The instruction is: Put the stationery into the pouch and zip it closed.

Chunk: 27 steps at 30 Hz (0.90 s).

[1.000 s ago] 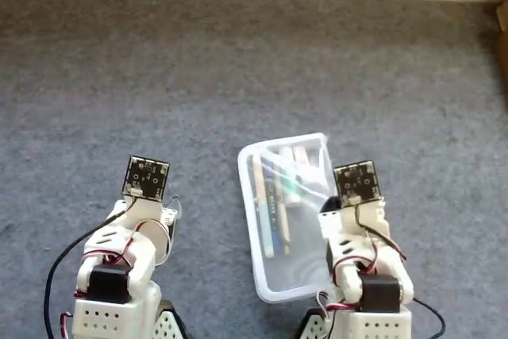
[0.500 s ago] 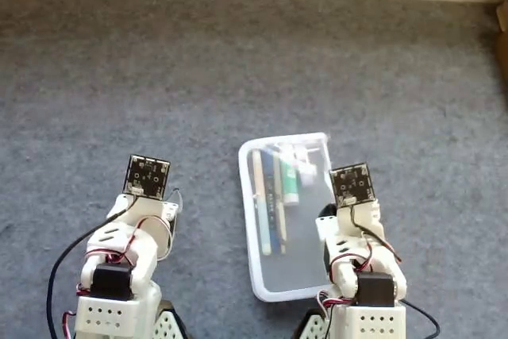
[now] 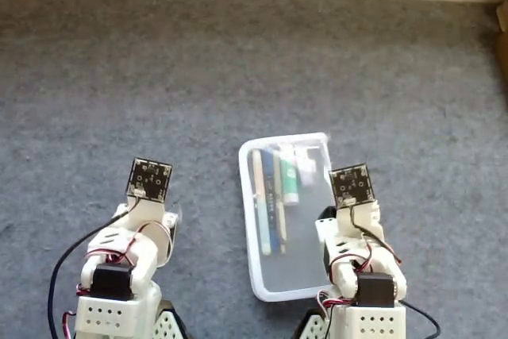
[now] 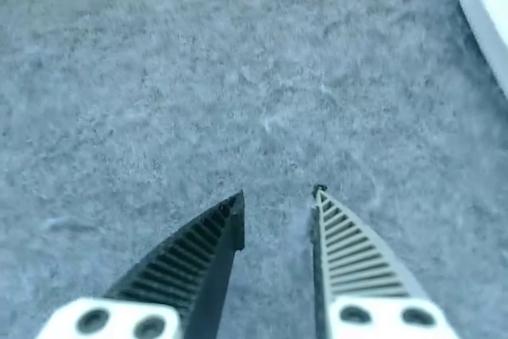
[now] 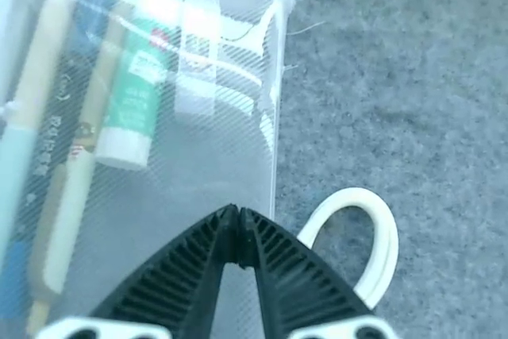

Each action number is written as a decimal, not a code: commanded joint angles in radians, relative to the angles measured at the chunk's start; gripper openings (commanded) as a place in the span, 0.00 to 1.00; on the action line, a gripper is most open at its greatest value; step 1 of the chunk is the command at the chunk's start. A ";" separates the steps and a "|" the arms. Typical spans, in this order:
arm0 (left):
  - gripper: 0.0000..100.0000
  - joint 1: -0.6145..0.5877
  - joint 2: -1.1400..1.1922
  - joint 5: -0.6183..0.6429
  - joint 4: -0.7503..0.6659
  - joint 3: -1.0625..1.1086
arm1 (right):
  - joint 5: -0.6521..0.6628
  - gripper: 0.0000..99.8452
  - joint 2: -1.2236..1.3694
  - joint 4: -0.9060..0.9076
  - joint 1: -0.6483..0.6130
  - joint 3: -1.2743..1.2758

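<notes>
A clear mesh pouch (image 3: pixel 292 269) lies on the grey carpet between my two arms. Inside it are several pens (image 3: pixel 268 206) and a green-and-white glue stick (image 3: pixel 289 182). The right wrist view shows the glue stick (image 5: pixel 135 101), the pens (image 5: pixel 48 156) and a small white piece (image 5: pixel 196 61) through the pouch wall (image 5: pixel 198 180). My right gripper (image 5: pixel 236 213) is shut just above the pouch near its long edge, beside a white loop (image 5: pixel 379 232). Over bare carpet to the left of the pouch, my left gripper (image 4: pixel 278 200) is open and holds nothing.
A corner of the pouch (image 4: pixel 486 1) shows in the left wrist view. Grey carpet (image 3: pixel 238 61) stretches far ahead of both arms. A pale wall strip runs along the far edge, and a brown object (image 3: pixel 503 33) sits at the far right.
The pouch and its contents lie almost as before. The right arm drew slightly left and back. The left arm barely shifted.
</notes>
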 commanded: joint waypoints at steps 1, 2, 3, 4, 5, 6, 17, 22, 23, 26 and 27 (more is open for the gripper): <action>0.14 -0.005 -0.005 0.011 0.048 0.024 | -0.005 0.00 -0.007 0.044 -0.005 0.117; 0.13 -0.005 -0.005 0.011 0.054 0.024 | -0.009 0.00 -0.007 0.059 -0.005 0.117; 0.10 -0.005 -0.005 0.011 0.052 0.024 | -0.026 0.00 -0.007 0.067 -0.005 0.117; 0.05 -0.005 -0.005 0.011 0.052 0.024 | -0.046 0.00 -0.007 0.071 -0.005 0.117; 0.01 -0.005 -0.005 0.011 0.052 0.024 | -0.066 0.00 -0.007 0.076 -0.005 0.117; 0.01 -0.005 -0.005 0.011 0.054 0.024 | -0.077 0.00 -0.007 0.077 -0.005 0.117; 0.04 0.001 -0.007 0.011 0.130 0.024 | -0.052 0.00 -0.007 0.096 -0.005 0.116; 0.04 0.001 -0.007 0.011 0.130 0.024 | -0.052 0.00 -0.007 0.096 -0.005 0.116; 0.04 0.001 -0.007 0.011 0.130 0.024 | -0.052 0.00 -0.007 0.096 -0.005 0.116; 0.04 0.001 -0.007 0.011 0.130 0.024 | -0.052 0.00 -0.007 0.096 -0.005 0.116; 0.04 0.001 -0.007 0.011 0.130 0.024 | -0.052 0.00 -0.007 0.096 -0.005 0.116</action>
